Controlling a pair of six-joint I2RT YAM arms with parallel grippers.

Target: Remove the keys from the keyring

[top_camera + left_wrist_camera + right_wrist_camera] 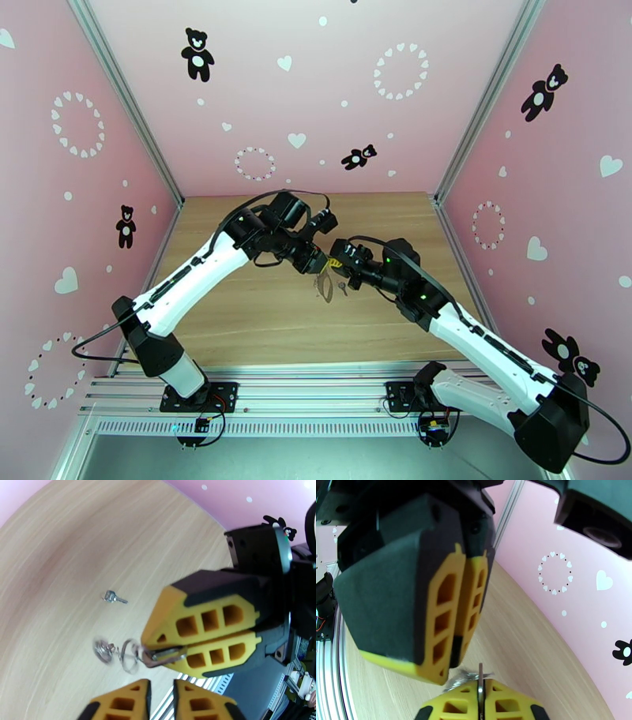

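The keyring [156, 659], a pinkish-brown loop, hangs above the table with its end pinched in my right gripper [148, 647], which is shut on it. Silvery rings [128, 659] dangle from the loop, ending in a blurred metal piece [102, 649] that I cannot identify. One small key [114, 597] lies loose on the wood, also seen from above [342, 288]. My left gripper [162, 687] sits just above the loop, its fingers slightly apart with nothing between them. In the right wrist view my right gripper [480, 687] clamps a thin metal edge, and the left gripper [448, 673] hangs right above it.
Both grippers meet over the middle of the wooden table [261, 324]. Pink walls [316, 95] close in the back and both sides. An aluminium rail [316, 387] runs along the near edge by the arm bases.
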